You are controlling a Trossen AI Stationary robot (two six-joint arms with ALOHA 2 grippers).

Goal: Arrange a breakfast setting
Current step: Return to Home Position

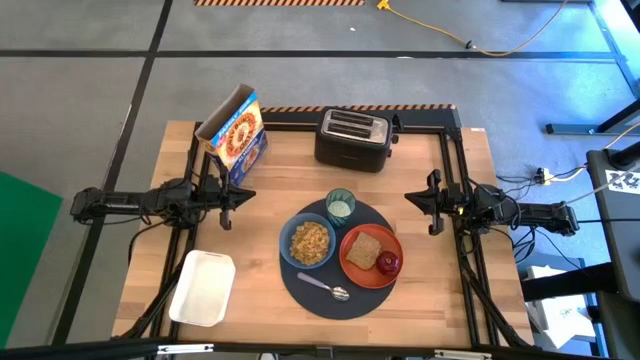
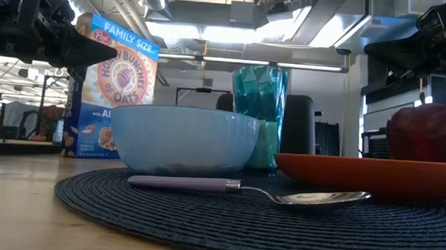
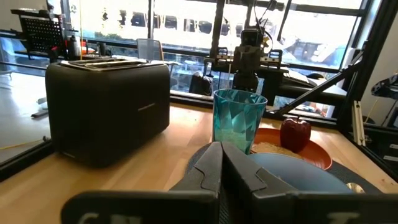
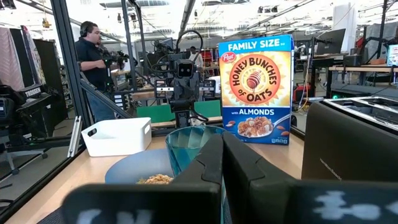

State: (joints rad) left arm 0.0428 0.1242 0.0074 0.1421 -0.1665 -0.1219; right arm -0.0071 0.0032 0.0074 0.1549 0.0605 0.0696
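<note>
A round dark mat (image 1: 300, 283) lies on the table's near middle. On it rest a blue bowl (image 1: 308, 243) with cereal, an orange-red plate (image 1: 358, 270) bearing a toast slice (image 1: 364, 250) and a red apple (image 1: 389, 263), a metal spoon (image 1: 324, 288) and a greenish glass (image 1: 341, 205). My left gripper (image 1: 250, 194) hovers shut at the table's left, level, away from the mat. My right gripper (image 1: 408, 198) hovers shut at the right, also apart from everything.
A black toaster (image 1: 352, 138) stands at the far middle, a cereal box (image 1: 237, 133) at the far left, a white tub (image 1: 203, 288) at the near left. A person (image 4: 93, 62) stands beyond the table's left side. Bare wood lies near the front edge.
</note>
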